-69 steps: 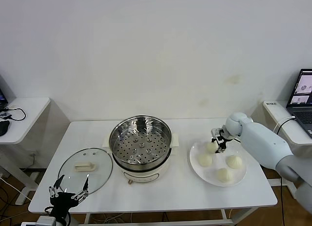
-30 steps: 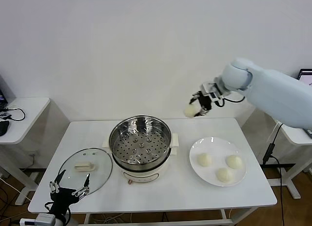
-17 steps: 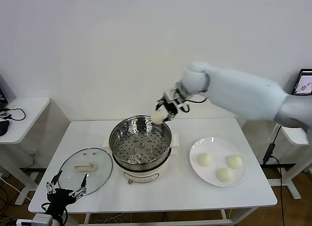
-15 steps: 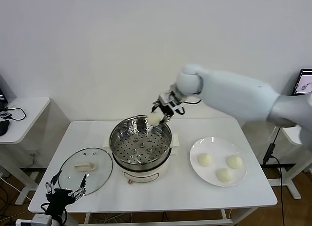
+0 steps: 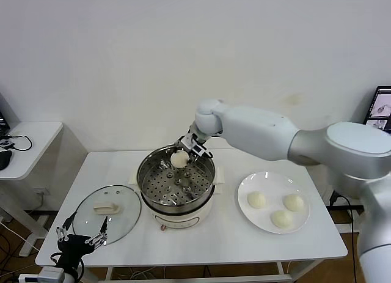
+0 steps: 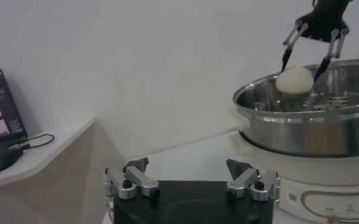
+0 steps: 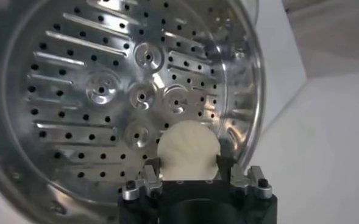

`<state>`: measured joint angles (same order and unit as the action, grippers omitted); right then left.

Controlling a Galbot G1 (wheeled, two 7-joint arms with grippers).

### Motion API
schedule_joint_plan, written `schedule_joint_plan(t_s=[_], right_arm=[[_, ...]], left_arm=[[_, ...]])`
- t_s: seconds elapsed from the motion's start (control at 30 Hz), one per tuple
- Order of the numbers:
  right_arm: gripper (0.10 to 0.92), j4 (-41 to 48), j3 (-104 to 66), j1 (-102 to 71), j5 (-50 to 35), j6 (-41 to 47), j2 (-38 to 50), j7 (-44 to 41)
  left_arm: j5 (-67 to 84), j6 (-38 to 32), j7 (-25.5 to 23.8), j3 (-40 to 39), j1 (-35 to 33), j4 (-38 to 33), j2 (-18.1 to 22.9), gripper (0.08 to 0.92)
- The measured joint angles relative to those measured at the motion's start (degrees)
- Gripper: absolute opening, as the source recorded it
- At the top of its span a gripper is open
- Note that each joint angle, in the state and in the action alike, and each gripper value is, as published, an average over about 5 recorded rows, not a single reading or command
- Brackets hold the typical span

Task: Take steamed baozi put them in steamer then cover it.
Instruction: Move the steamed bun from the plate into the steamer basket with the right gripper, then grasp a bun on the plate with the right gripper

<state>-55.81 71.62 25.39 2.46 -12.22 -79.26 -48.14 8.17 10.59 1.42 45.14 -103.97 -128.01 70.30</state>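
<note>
Right gripper (image 5: 181,152): fingers closed on one bun (image 5: 179,159), one finger on each flank, the bun seated squarely between them as the right wrist view confirms (image 7: 189,152). The bun hangs over the far part of the steamer (image 5: 176,182), near the rim and above the perforated tray (image 7: 118,91); it is not yet resting on the tray. In the left wrist view the bun (image 6: 295,80) sits at about rim level.

Recommended handling, as a judgement: lower straight down until the bun's underside meets the tray, then part the fingers without sideways pull, since a soft bun would likely dent or roll. The present position is close to the pot wall; the fingers should be kept off the steel rim during descent. Setting this bun toward the far side appears sensible, as it leaves tray space for the others.

Three buns (image 5: 256,200) remain on the white plate (image 5: 305,219), to the right of the steamer and apart from it. The tray holds no bun as yet.

The glass lid (image 5: 107,209) lies flat on the table (image 5: 214,243), left of the steamer, handle up. Left gripper (image 5: 79,239): parked at the front left table edge near the lid, fingers spread wide, holding nothing.
</note>
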Motion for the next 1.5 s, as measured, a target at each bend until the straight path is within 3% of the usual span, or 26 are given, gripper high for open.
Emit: schedule_joint_plan(t_s=[0.47,0.83,1.17,1.5], right_arm=[[0.602,6.9,-1.1,-2.9,9.1,-8.1,-4.6,3.6],[0.814,6.3,-0.1,-1.8,8.7,-9.0,-3.9,3.2],[0.823,-2.9,0.5,4.2,-0.1,-0.8,2.8,-2.1],[0.823,-16.7,0.7,9.5,-9.4,13.3,17.1,-5.0]], left_arm=[[0.3,0.1,-0.1,0.7,-0.3,-0.1,-0.3,0.823],[0.4,0.1,-0.1,0.7,-0.4,-0.7,0.0,0.823],[1.0,0.4,-0.2,1.3,-0.1,-0.9,-0.7,0.823],[2.4,1.5,-0.3,2.5,1.2,-0.5,-2.1,0.823]])
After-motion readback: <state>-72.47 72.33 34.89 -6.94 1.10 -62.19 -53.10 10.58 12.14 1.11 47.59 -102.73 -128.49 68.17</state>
